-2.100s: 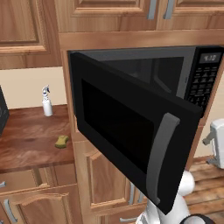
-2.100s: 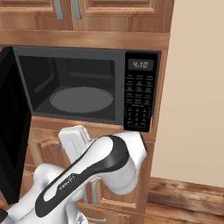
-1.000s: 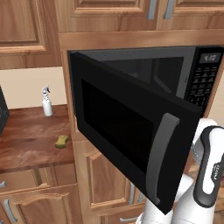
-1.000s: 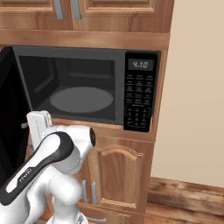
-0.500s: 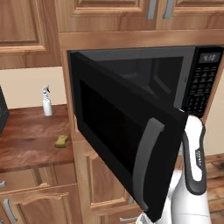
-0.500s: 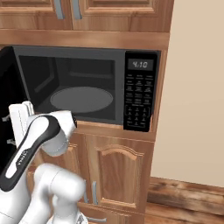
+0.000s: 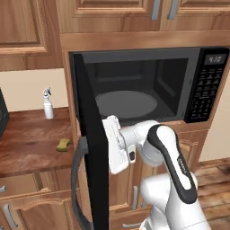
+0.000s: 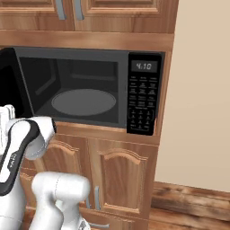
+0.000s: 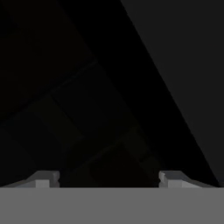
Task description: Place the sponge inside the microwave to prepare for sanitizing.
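The small yellow-olive sponge (image 7: 63, 144) lies on the wooden counter (image 7: 27, 152), left of the microwave (image 7: 134, 90). The microwave's black door (image 7: 90, 134) stands swung wide, edge-on in the left base view, with its grey handle (image 7: 77, 179) on the outer side. The cavity is exposed, with the round turntable (image 8: 83, 102) bare. My gripper (image 7: 108, 144) is against the door's inner face, far from the sponge. In the hand view its fingertips (image 9: 43, 178) stand wide apart before a dark surface, open, with nothing between them.
A white spray bottle (image 7: 47, 104) stands at the back of the counter. A dark appliance (image 7: 2, 117) sits at the far left edge. Wooden cabinets (image 8: 121, 175) run below the microwave, whose keypad (image 8: 141, 112) is on the right. A beige wall (image 8: 202, 90) lies further right.
The microwave door has swung from half open to wide open. My arm has swept left with it, and the hand now rests at the door's inner face.
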### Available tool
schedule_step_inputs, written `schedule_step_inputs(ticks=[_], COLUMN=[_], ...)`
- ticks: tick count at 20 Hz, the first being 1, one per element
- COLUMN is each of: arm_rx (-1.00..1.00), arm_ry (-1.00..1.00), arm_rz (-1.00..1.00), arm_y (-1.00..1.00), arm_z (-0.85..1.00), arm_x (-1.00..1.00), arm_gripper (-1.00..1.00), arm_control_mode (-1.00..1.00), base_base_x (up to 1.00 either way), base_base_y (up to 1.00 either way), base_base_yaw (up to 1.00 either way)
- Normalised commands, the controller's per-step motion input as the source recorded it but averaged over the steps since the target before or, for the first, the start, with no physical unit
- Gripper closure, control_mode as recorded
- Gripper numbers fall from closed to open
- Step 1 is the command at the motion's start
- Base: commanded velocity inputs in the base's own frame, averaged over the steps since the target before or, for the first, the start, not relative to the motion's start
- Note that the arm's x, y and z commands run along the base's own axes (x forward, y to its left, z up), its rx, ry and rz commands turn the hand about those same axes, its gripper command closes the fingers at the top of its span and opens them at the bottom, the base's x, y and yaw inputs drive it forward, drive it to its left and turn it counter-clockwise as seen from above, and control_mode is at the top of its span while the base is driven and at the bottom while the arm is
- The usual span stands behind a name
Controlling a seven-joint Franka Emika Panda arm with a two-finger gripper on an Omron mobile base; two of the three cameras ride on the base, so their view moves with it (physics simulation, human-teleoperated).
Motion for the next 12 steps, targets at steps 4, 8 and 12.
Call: schedule_step_inputs(ticks=[4, 8, 12], arm_rx=[0.03, 0.00, -0.01], arm_ry=[0.01, 0.00, 0.00], arm_rz=[-0.22, -0.15, -0.08], arm_y=[0.52, 0.14, -0.10], arm_z=[-0.25, -0.02, -0.05], arm_x=[0.00, 0.00, 0.05], arm_gripper=[-1.00, -1.00, -1.00], arm_control_mode=[-1.00, -1.00, -1.00], base_base_x=[0.00, 0.00, 0.00], base_base_y=[0.00, 0.00, 0.00], base_base_yaw=[0.00, 0.00, 0.00])
